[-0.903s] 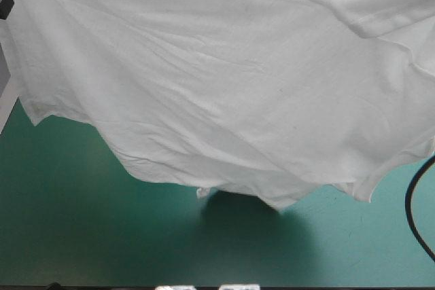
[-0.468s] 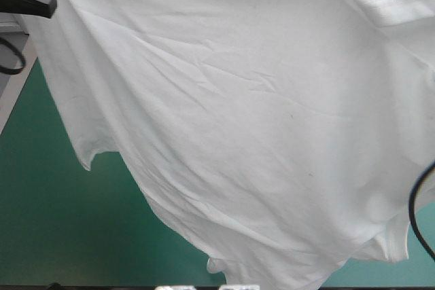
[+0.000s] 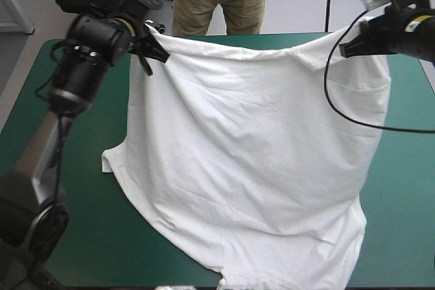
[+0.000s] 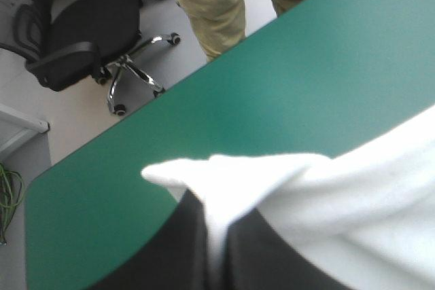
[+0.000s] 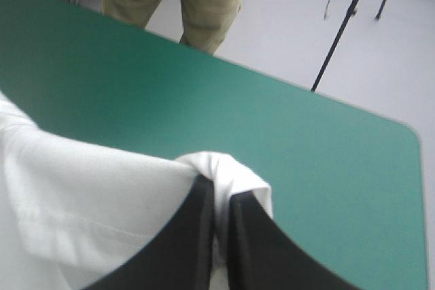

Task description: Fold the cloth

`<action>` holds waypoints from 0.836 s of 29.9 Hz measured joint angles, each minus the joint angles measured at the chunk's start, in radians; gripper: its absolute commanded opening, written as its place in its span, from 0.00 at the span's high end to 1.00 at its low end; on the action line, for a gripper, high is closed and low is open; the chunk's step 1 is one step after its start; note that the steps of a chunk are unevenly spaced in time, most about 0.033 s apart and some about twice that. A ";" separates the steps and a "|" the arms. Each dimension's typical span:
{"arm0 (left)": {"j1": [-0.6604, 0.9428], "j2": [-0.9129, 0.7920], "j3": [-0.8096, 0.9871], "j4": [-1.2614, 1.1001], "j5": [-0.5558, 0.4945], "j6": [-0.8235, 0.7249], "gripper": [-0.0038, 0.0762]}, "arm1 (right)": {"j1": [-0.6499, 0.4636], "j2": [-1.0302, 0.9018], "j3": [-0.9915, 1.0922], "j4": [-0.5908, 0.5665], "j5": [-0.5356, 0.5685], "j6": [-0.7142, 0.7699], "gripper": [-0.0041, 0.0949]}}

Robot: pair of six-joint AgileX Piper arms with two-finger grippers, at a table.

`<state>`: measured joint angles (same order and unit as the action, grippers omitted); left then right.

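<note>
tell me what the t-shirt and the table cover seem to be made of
T-shirt: thin, soft white fabric, matte, likely cotton knit; it drapes and creases. Cover: smooth teal-green sheet, flat, unwrinkled, slight sheen; exact material unclear.

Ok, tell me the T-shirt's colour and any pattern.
Plain white T-shirt, no print visible; the high view shows it best.

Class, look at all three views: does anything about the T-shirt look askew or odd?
Yes. The T-shirt, pinched by the left gripper and right gripper, trails skewed: its lower end slants toward the table's near right side, wrinkled.
</note>
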<state>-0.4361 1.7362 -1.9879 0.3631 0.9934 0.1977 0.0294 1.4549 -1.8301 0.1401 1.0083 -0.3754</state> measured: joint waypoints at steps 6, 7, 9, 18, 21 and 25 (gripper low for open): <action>0.004 0.230 0.003 0.016 -0.173 -0.060 0.97 | 0.000 0.255 0.001 0.012 -0.096 -0.003 0.98; 0.010 0.259 0.003 0.016 -0.206 -0.070 0.97 | -0.002 0.297 -0.011 0.012 -0.117 -0.003 0.98; 0.027 0.302 0.000 0.015 -0.257 -0.080 0.97 | -0.005 0.368 -0.044 0.012 -0.153 -0.001 0.98; 0.103 0.469 -0.054 0.005 -0.438 -0.153 0.97 | -0.057 0.640 -0.278 0.021 -0.270 0.047 0.98; 0.110 0.509 -0.071 -0.015 -0.491 -0.162 0.97 | -0.077 0.689 -0.319 0.017 -0.290 0.053 0.98; 0.110 0.551 -0.077 -0.044 -0.615 -0.164 0.94 | -0.084 0.725 -0.329 -0.025 -0.292 0.075 0.98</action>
<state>-0.3259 2.2872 -2.0645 0.3192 0.3783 0.0333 -0.0546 2.1802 -2.1594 0.1149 0.7161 -0.3004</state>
